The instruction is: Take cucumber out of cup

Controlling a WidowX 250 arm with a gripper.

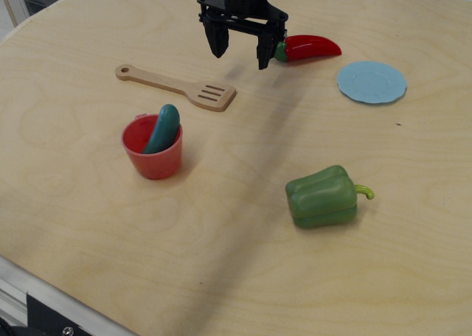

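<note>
Overhead-oblique view of a pale wooden bench point(236, 262) carrying six loose objects and one black tool point(240, 50). The tool hangs near the far edge, its two fingers point(218, 43) spread apart with nothing between them; the arm above it is cut off by the top of the frame, so only the lower mount is visible. Whether the fingertips touch the bench or hover above it cannot be told from this angle. Just right of the tool lies a red chili pepper point(313, 47), its green stem end partly hidden behind the right finger. Further right sits a flat light-blue plate point(372, 82). Left of the tool and nearer the viewer lies a wooden spatula point(177, 88), slotted blade pointing right. Below the spatula stands the red cup point(153, 149), upright; its handle is hard to make out, showing only as a small bump at the far rim. The cucumber point(163, 128) leans inside the cup, its lower end concealed by the cup wall and its upper end protruding above the far right rim. A green bell pepper point(322, 197) rests well apart, at lower right. A metal frame edge point(29, 295) is clipped at the lower left corner.
</note>
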